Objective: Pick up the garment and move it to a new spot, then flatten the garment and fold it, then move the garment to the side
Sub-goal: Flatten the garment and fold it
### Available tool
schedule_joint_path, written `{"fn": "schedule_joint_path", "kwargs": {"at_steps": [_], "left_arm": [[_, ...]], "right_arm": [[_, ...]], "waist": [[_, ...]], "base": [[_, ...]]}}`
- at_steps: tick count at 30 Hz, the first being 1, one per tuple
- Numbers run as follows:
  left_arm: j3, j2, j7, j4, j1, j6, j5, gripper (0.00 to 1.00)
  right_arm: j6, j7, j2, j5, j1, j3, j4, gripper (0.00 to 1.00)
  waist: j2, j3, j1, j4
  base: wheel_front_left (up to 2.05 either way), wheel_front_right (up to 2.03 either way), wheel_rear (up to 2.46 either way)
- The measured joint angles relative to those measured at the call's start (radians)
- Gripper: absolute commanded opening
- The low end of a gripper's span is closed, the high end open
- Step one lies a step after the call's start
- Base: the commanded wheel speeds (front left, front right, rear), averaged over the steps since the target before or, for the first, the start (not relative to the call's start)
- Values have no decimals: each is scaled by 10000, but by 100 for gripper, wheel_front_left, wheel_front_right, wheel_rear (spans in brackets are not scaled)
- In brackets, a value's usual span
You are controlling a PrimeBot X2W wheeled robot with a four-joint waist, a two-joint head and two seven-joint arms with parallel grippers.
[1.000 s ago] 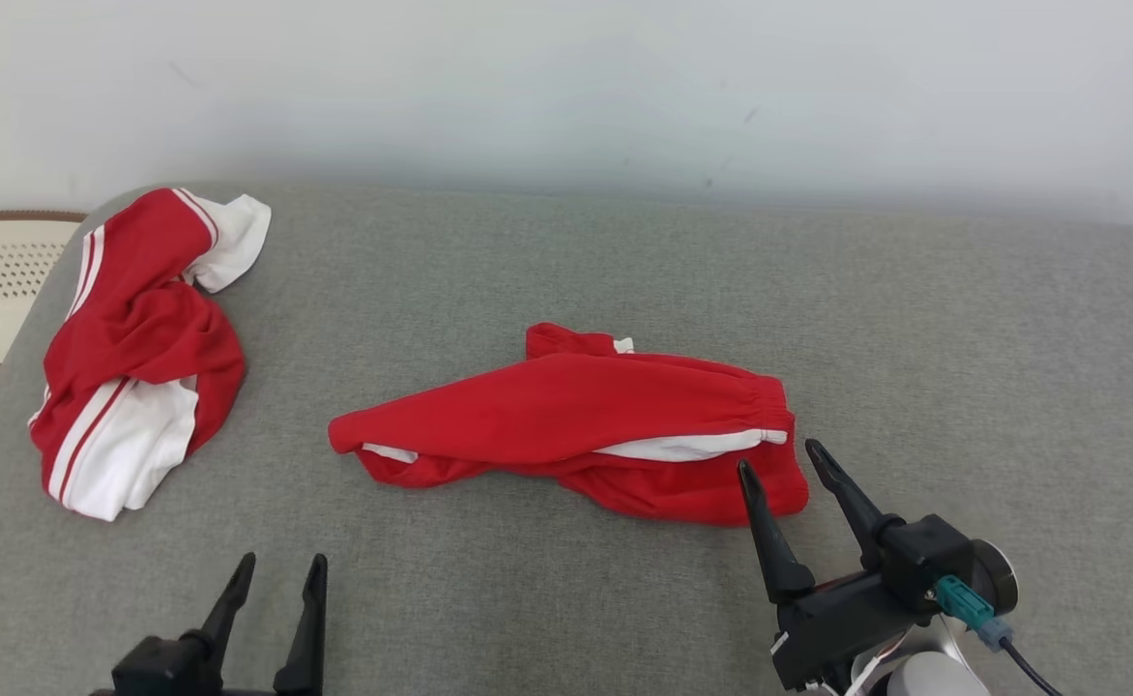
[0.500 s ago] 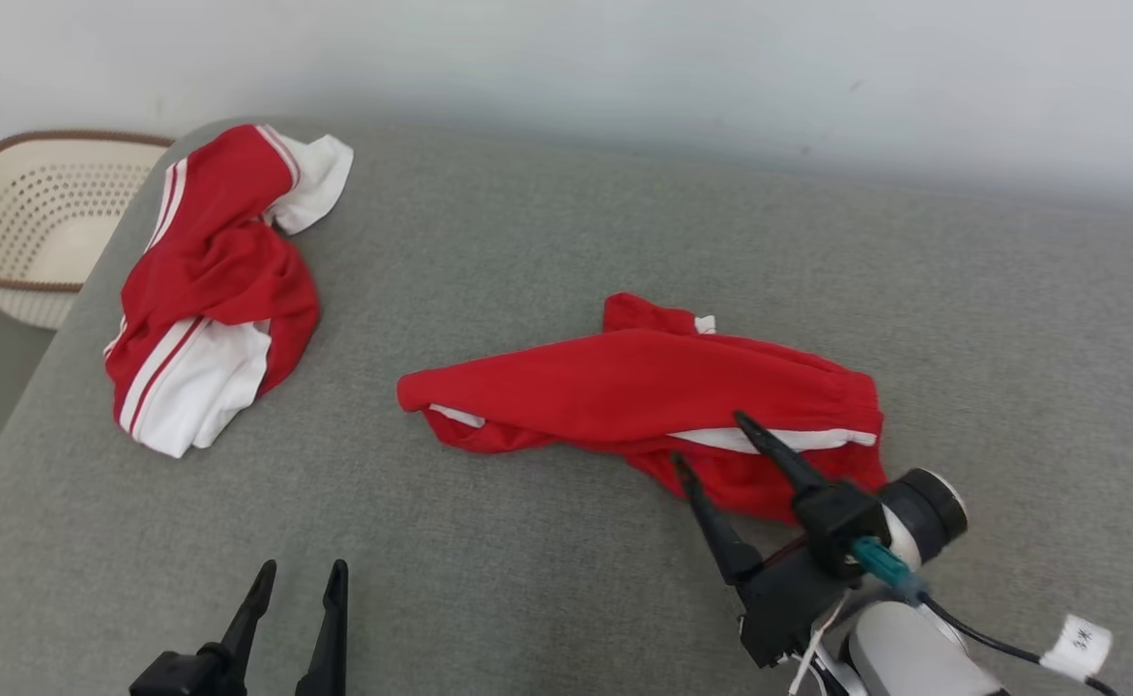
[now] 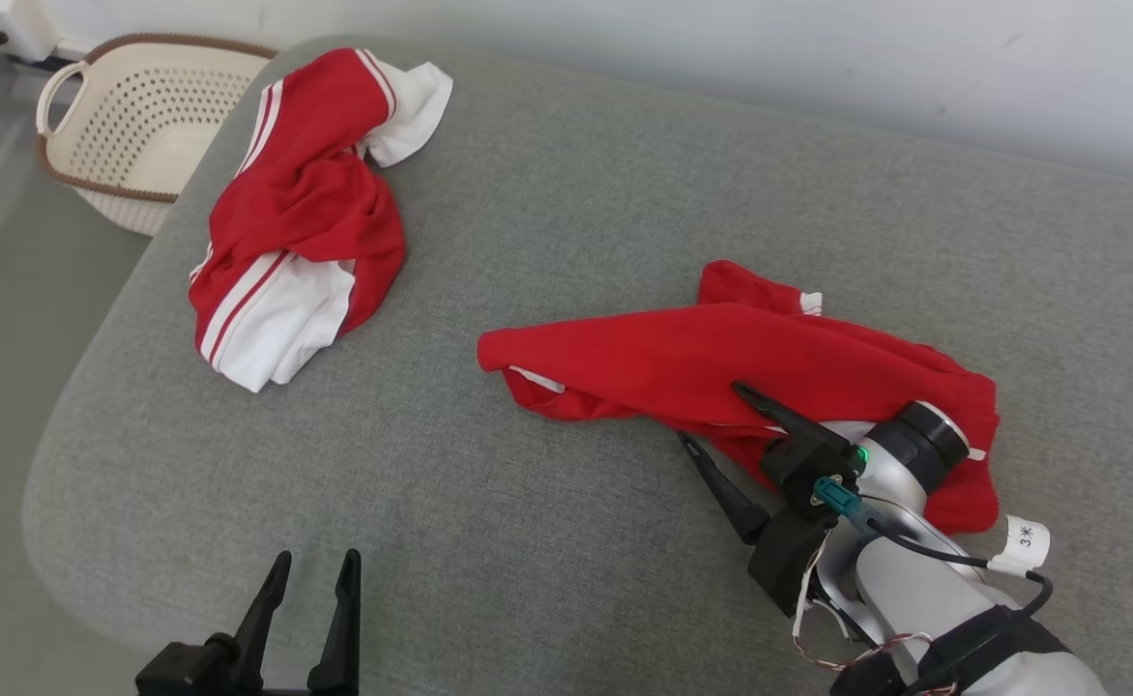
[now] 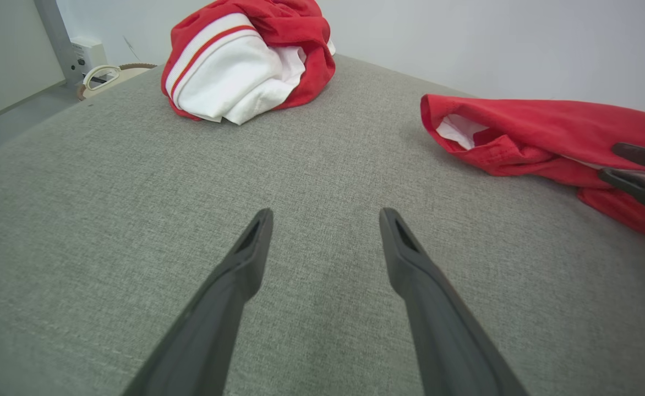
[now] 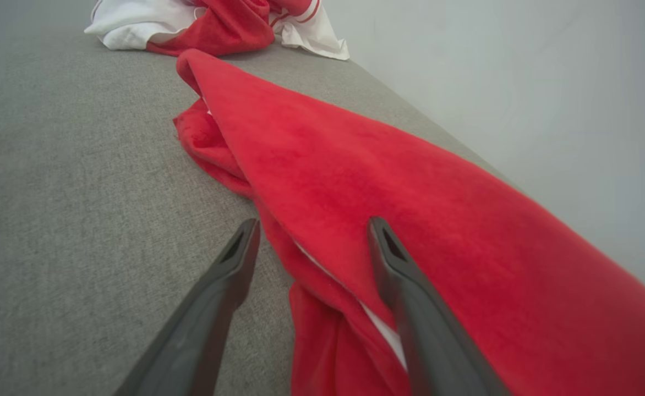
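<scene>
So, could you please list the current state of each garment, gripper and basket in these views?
Long red garment with white trim: crumpled, unfolded, lying mid-cushion.
Red-and-white striped garment: bunched in a heap.
Right gripper: open, straddling the long garment's near edge.
Left gripper: open, holding nothing.
Cream perforated plastic basket: upright, on the floor.

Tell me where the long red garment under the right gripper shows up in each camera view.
Head view: long red garment, centre right, on the grey cushion.
Left wrist view: garment at the right edge.
Right wrist view: garment runs from top centre to lower right.
Shared landmark: the crumpled red-and-white garment, also and.
</scene>
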Motion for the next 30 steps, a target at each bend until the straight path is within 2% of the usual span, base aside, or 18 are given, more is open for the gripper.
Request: {"fn": "schedule_joint_path", "kwargs": {"at_steps": [4, 5, 7, 8, 9, 11, 23, 30], "left_arm": [[-52, -4, 0, -4, -10, 79, -171, 100], [-69, -4, 0, -13, -14, 79, -201, 100], [-82, -4, 0, -21, -34, 92, -222, 100], [-92, -2, 0, -29, -41, 94, -224, 100], [-107, -2, 0, -44, -49, 98, -222, 100], [-155, -4, 0, -71, -53, 111, -222, 100], [-654, -2, 0, 8, -153, 94, -272, 100], [-1298, -2, 0, 104, -469, 81, -493, 100]], "right_arm": [[0, 63, -15, -113, -239, 58, 307, 100], [0, 69, -17, -119, -304, 52, 378, 93], [0, 77, -23, -134, -426, 69, 491, 64], [0, 73, -19, -130, -481, 56, 525, 43], [0, 61, -19, -107, -523, 27, 539, 34], [0, 42, -23, -102, -646, 10, 571, 0], [0, -82, -286, 337, -1707, -508, 711, 0], [0, 222, -905, 581, -3052, -148, 1643, 0]], "waist": [[0, 193, 0, 200], [0, 228, 0, 239], [0, 291, 0, 298], [0, 316, 0, 319], [0, 334, 0, 336], [0, 353, 0, 347], [0, 468, 0, 333], [0, 744, -1, 617]], "base": [[0, 0, 0], [0, 0, 0], [0, 0, 0], [0, 0, 0], [0, 0, 0], [0, 0, 0], [0, 0, 0], [0, 0, 0]]}}
